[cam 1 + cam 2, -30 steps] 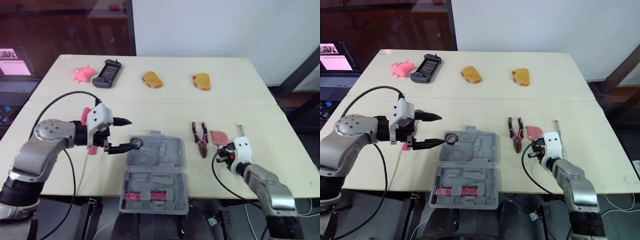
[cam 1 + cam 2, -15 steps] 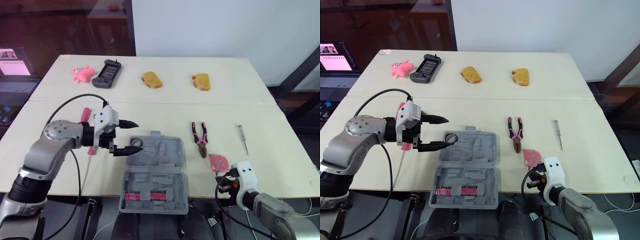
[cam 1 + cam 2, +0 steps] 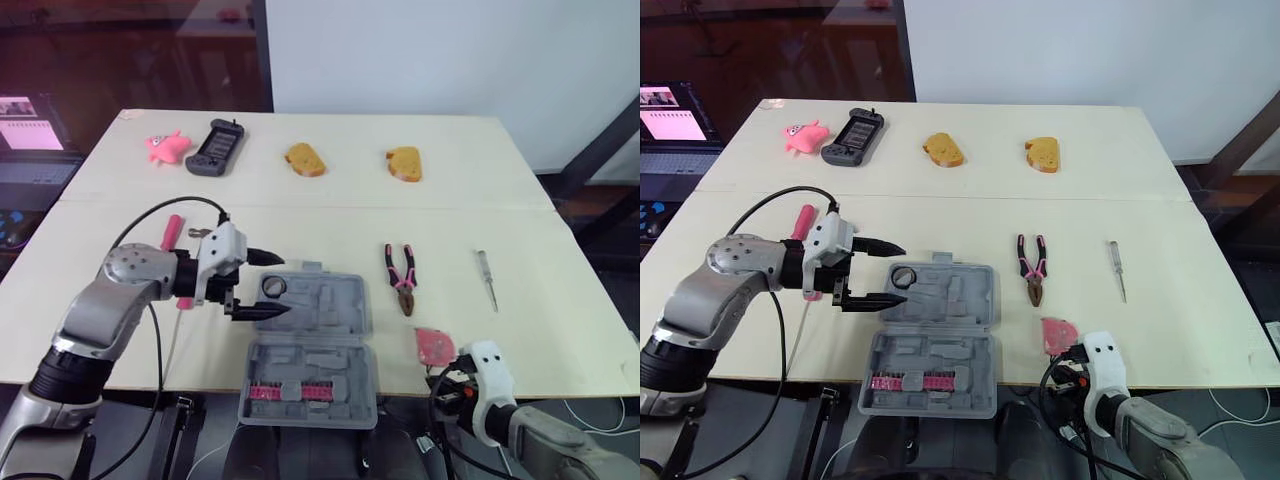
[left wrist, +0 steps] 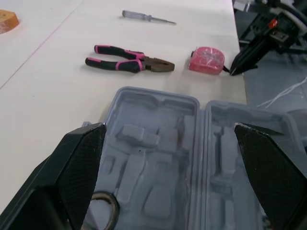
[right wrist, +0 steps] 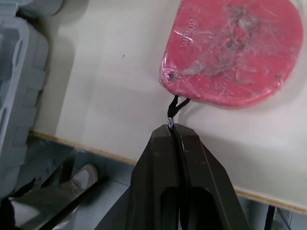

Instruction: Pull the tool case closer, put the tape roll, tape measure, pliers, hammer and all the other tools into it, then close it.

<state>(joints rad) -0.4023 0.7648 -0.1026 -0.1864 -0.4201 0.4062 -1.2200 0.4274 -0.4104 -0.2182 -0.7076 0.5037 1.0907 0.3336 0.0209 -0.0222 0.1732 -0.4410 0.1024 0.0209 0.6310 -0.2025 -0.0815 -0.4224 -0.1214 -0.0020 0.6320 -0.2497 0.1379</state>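
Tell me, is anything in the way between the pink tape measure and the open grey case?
Nothing visible. The tape measure lies near the front edge of the table, right of the open tool case, with bare tabletop between them. The pliers lie farther back, off that path. The right gripper pinches the measure's black strap.

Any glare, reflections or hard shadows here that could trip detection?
Right wrist view: white glints on the wrapped tape measure, just past the right claw. Left eye view: reflections in the dark glass behind the table. Left wrist view: only a soft shadow under the pliers, light even.
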